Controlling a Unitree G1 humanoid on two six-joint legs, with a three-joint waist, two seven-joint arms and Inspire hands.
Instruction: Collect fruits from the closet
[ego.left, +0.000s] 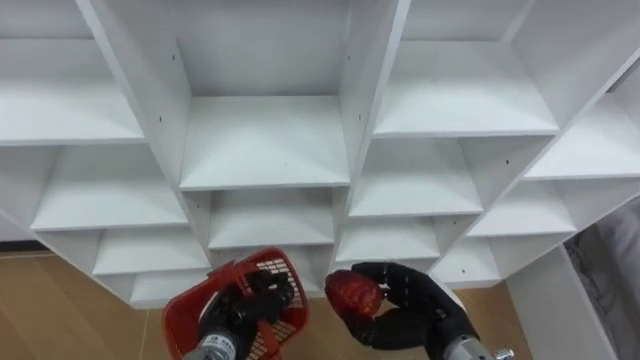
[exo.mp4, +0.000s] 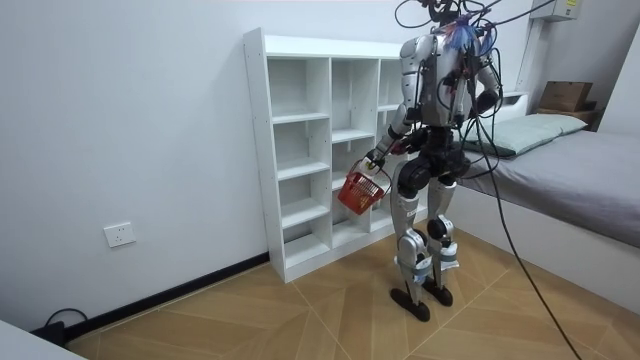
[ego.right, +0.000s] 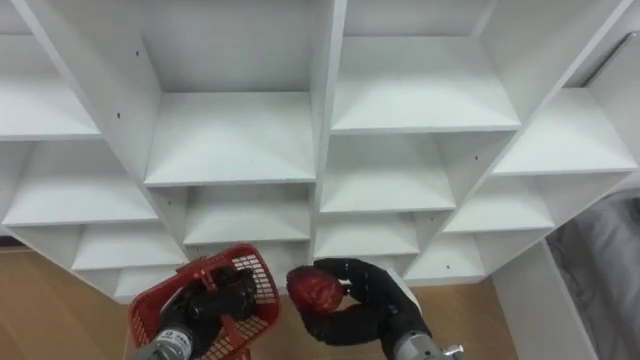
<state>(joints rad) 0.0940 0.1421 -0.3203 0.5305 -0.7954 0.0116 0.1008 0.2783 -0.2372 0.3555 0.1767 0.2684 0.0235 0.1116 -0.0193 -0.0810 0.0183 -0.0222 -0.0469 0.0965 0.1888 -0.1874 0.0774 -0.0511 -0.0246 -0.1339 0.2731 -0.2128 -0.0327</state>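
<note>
Fruit (ego.left: 352, 293), round, dark red, is clasped by right hand (ego.left: 415, 308) fingers; left hand (ego.left: 252, 303) fingers grip lattice basket (ego.left: 283, 268).

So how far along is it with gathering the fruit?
Done: a red fruit is off the white shelves, whose visible compartments look bare. In hand: the right hand grips it, beside the red basket that the left hand holds. Left: dropping it in.

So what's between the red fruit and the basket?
Nothing: in the left eye view a narrow bare gap separates the red fruit, held in the right robot hand, from the basket.
</note>
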